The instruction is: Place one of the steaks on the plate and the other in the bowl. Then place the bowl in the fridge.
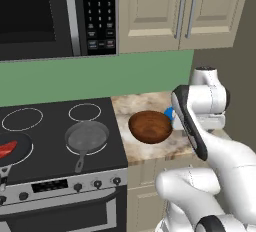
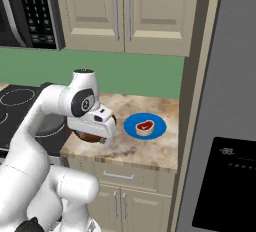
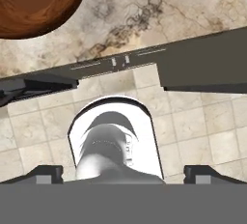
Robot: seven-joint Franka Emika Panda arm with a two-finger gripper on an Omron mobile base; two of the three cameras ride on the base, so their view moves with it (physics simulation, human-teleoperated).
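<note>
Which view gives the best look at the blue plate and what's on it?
The right base view: the whole plate shows, with the fat-rimmed steak lying on it. In the left base view, a sliver of the plate peeks out between the bowl and the arm.

Green wall point(image 1: 100, 76), cream cabinets point(image 2: 125, 11), marble counter point(image 2: 145, 148)
</note>
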